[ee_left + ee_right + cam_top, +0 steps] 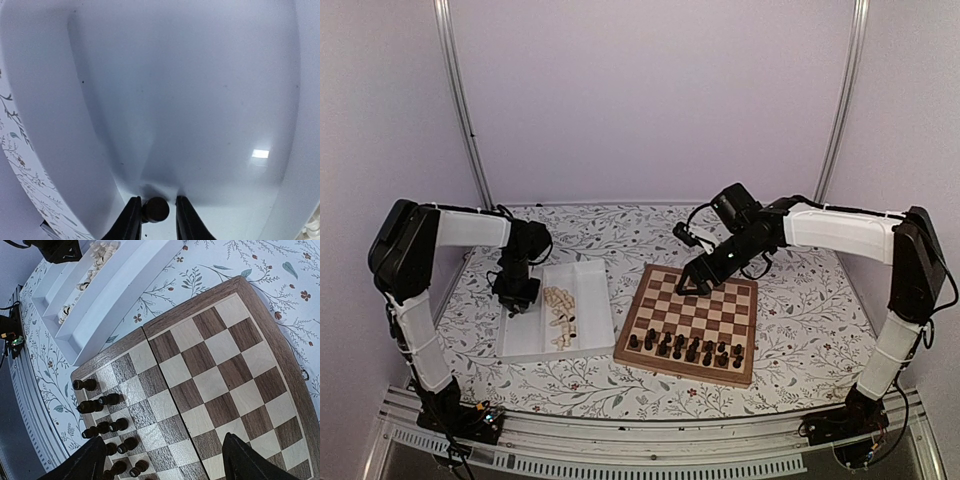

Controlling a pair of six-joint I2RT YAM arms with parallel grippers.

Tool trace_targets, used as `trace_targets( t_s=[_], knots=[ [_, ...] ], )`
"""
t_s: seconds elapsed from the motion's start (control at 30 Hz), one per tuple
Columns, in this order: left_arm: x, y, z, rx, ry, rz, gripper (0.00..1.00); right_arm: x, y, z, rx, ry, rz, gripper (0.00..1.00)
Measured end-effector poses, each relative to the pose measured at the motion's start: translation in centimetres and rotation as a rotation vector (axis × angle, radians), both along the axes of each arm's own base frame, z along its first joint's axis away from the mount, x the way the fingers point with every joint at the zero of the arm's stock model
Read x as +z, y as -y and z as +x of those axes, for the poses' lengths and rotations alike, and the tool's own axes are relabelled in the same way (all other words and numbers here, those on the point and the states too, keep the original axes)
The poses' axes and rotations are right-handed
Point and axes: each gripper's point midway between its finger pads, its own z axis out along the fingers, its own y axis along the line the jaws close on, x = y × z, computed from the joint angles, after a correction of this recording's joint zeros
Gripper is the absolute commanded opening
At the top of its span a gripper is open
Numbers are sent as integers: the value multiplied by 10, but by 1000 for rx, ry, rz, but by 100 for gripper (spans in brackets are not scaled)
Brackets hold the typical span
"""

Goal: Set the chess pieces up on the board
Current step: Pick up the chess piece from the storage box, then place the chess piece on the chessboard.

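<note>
The board (705, 300) lies right of centre, with several dark chess pieces (685, 348) standing on its two near rows. My right gripper (695, 285) hovers open and empty over the board's far left part; in the right wrist view (162, 440) its jaws straddle bare squares (210, 355), with the dark pieces (100, 402) to their left. My left gripper (517, 298) is down in the white tray's left compartment. In the left wrist view (155, 215) its jaws stand narrowly apart around one dark piece (155, 209), which touches the left finger and stands clear of the right one.
The white three-compartment tray (535, 340) sits left of the board; its middle compartment holds several pale pieces (560, 315), also in the right wrist view (95, 255). A floral cloth covers the table. Metal frame posts stand at the back corners.
</note>
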Motion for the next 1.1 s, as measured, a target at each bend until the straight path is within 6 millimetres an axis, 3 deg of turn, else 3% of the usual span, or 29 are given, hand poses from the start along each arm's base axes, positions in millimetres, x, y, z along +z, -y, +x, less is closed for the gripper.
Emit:
trace_targets(
  t_s=[0.4,0.7,0.8,1.0,1.1],
  knots=[
    [-1,-3,-8,-32,-29,11,9,-2,-2,-3,10,-20,8,81],
    [5,5,-12,-35,-48,-50,6,0,-1,-1,5,-9,8,80],
    [26,20,-9,-30,-3,-149,7,11,-2,0,5,16,28,80],
    [97,69,18,-52,196,-425,7,39,-6,2,9,88,90,80],
    [117,93,21,-70,258,-541,8,50,-9,0,7,118,124,80]
  ],
)
